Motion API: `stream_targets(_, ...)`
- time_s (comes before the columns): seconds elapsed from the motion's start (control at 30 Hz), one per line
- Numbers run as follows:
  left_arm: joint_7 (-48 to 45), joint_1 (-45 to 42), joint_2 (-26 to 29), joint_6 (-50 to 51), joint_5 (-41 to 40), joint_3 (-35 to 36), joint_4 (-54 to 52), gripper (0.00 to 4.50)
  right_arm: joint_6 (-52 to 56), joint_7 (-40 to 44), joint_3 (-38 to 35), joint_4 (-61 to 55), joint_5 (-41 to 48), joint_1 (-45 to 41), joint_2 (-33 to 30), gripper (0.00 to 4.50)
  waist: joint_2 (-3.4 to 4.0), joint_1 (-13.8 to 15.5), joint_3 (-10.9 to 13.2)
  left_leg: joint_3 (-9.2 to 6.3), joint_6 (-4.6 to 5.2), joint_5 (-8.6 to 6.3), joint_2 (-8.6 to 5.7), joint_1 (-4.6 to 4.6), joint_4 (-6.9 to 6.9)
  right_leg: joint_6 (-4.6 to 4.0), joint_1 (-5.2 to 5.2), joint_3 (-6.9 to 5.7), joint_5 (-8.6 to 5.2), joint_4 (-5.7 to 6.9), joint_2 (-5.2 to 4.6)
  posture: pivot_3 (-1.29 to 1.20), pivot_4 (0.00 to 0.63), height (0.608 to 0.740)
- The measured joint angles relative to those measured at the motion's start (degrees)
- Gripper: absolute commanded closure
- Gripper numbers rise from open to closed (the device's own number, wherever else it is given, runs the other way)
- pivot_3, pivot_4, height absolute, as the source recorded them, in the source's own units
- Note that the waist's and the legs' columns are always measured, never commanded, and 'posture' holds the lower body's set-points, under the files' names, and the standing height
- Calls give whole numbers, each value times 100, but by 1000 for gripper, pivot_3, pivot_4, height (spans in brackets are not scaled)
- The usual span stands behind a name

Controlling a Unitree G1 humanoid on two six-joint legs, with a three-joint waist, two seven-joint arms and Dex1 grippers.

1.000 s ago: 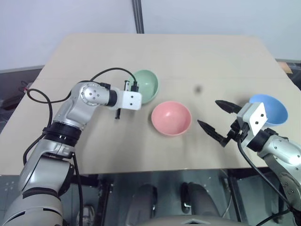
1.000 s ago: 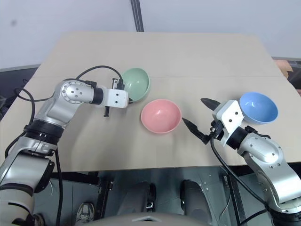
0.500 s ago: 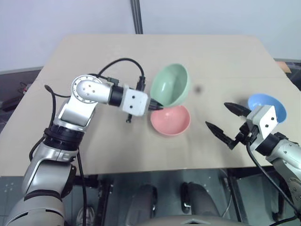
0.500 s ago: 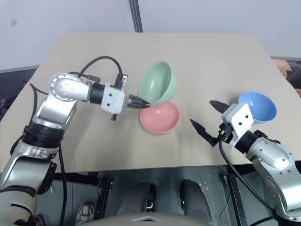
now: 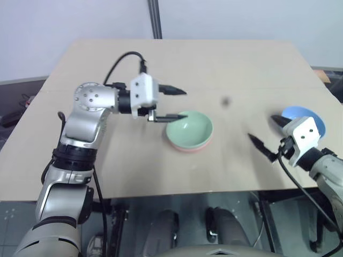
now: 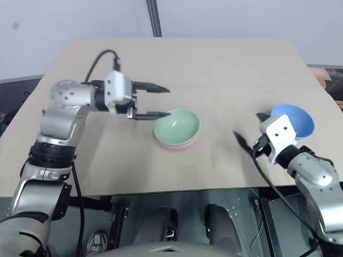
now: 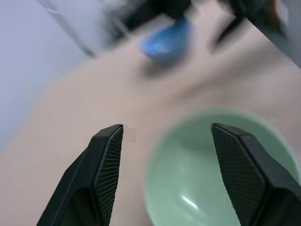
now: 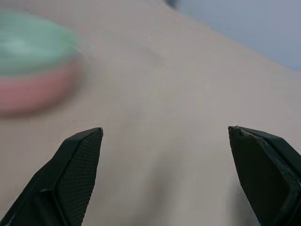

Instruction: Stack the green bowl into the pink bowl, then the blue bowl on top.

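Left gripper (image 5: 172, 104): fingers spread apart, holding nothing; one finger lies at the left rim of the green bowl (image 5: 189, 128), the other stands farther off over bare table; whether the near finger touches the rim cannot be told.

Left eye view:
- Green bowl: nested upright inside the pink bowl (image 5: 187, 148), mid-table, slightly near of centre. Pink shows as a thin band under the green rim on the near side.
- Blue bowl (image 5: 304, 117): at the right edge of the table (image 5: 225, 64), well apart from the stack, upright.
- Right gripper (image 5: 269, 134): fingers wide apart, empty, just left of the blue bowl; far finger close beside its rim, near finger pointing left over the tabletop.
- Table: pale tan top.

Right eye view:
- Same layout. Left gripper (image 6: 155, 100) open beside the stack; green bowl (image 6: 177, 125) seated in the pink bowl (image 6: 174, 144); blue bowl (image 6: 293, 119) at right, with the right gripper (image 6: 252, 130) open next to it.

Left wrist view:
- Two black fingers (image 7: 106, 162) parted, nothing between them but table and the green bowl (image 7: 221, 183), which lies below, nearer one finger. Blue bowl (image 7: 165, 42) far beyond, blurred.

Right wrist view:
- Two black fingers (image 8: 77, 157) set wide, bare table (image 8: 160, 103) between them. Green bowl (image 8: 28, 42) on the pink bowl (image 8: 33, 92) off to one side, blurred.
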Motion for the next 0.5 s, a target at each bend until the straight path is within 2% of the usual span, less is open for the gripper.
stream_targets(0.07,178,280,9,420,-159,142,-126,1363,204,-156,67,388,-229,-249,-17,0,1,-25,1,-3,0,0,2,-1,-3,15,-2,-2,10,2,2,0,150,740)
stream_targets(0.1,200,406,-7,542,-239,164,-157,834,301,-228,104,537,-335,-373,-24,0,1,-31,1,-3,0,0,2,0,-4,15,-2,-2,10,2,3,0,150,740)
stream_targets(0.17,64,685,-7,1054,-711,271,-208,70,526,-358,187,914,-566,-706,-49,0,1,-50,1,-2,0,0,3,-3,-3,14,-3,-1,11,2,2,0,150,740)
stream_targets(0.23,-77,799,12,1399,-1100,391,-290,25,694,-400,233,1231,-695,-884,-84,0,-1,-55,2,-5,0,0,2,-6,-3,13,-2,-3,10,0,0,0,150,740)
stream_targets(0.43,-6,1161,-22,1628,-1461,647,-527,25,1172,-258,433,2275,-736,-1521,-71,0,0,-77,2,-2,0,0,-1,-4,-4,-2,-2,0,18,-2,-3,0,150,740)
stream_targets(0.5,-129,1225,-11,1803,-1635,646,-556,0,1219,-183,451,2648,-735,-1734,-68,922,0,-83,2,-6,0,0,-1,-6,-5,0,-2,-4,18,-2,-2,0,150,740)
